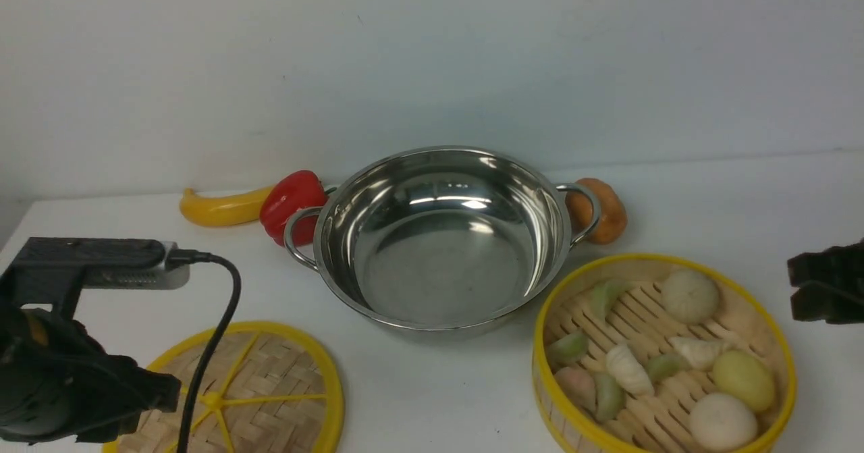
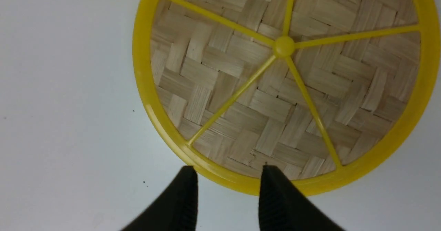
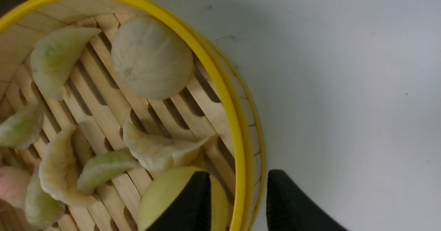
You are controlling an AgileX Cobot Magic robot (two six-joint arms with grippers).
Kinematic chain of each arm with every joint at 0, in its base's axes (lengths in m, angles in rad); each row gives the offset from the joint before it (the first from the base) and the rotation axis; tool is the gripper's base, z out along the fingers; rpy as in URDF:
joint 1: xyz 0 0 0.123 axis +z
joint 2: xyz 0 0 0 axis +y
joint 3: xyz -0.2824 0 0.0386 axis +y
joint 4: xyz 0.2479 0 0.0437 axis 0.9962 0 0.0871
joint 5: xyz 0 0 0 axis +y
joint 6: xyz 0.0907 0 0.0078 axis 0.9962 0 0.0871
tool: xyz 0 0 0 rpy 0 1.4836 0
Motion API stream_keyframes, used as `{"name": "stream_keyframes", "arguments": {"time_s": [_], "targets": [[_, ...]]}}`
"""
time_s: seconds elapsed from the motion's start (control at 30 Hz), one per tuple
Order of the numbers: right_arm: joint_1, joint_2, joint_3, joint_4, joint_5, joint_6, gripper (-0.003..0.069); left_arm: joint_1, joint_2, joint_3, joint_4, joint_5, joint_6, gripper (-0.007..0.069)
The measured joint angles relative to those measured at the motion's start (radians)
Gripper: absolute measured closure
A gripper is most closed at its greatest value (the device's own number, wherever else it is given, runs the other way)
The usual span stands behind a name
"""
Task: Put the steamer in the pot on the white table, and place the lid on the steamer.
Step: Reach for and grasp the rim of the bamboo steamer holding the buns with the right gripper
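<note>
Left pincer (image 2: 227, 177): black fingers parted, nothing between them. It is poised over the near edge of the lid (image 2: 282, 86); not touching it.

Lid: flat woven-bamboo disc, thick yellow rim, five yellow spokes meeting at a central knob. Lies flat on the worktop (image 1: 439, 385), front left, apart from the pot (image 1: 439, 250).

Right pincer (image 3: 239, 176): fingers parted, not clamped. In the wrist view they straddle the wall of the steamer (image 3: 103, 110), one finger over a yellow bun inside, the other outside.

Steamer: round bamboo basket, yellow rim, slatted floor, holding pale green and white dumplings and round buns. Stands on the worktop front right, just beside the pot, not in it.

Pot: shiny steel, wide, shallow, two looped handles, mid-worktop.

Behind the pot: banana (image 1: 219, 208) and red pepper (image 1: 291, 203) by the left handle, orange-brown round item (image 1: 607, 210) by the right handle.
</note>
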Motion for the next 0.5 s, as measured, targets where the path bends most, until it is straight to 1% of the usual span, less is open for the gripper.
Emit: {"name": "stream_keyframes", "arguments": {"time_s": [0.13, 0.3, 0.4, 0.47, 0.5], "targets": [[0.014, 0.072, -0.051, 0.000, 0.018, -0.013, 0.0412, 0.000, 0.029, -0.003, 0.002, -0.002, 0.005, 0.0384], [0.100, 0.132, -0.075, -0.045, 0.019, -0.011, 0.0410, 0.000, 0.031, -0.003, 0.002, -0.032, 0.006, 0.0384], [0.150, 0.161, -0.094, -0.124, 0.022, 0.056, 0.0410, 0.000, 0.031, -0.003, 0.002, -0.073, 0.006, 0.0384], [0.168, 0.168, -0.107, -0.206, 0.024, 0.122, 0.0410, 0.000, 0.031, -0.003, 0.002, -0.097, 0.006, 0.0384], [0.171, 0.168, -0.111, -0.227, 0.026, 0.139, 0.0410, 0.000, 0.031, -0.003, 0.002, -0.108, 0.006, 0.0384]]}}
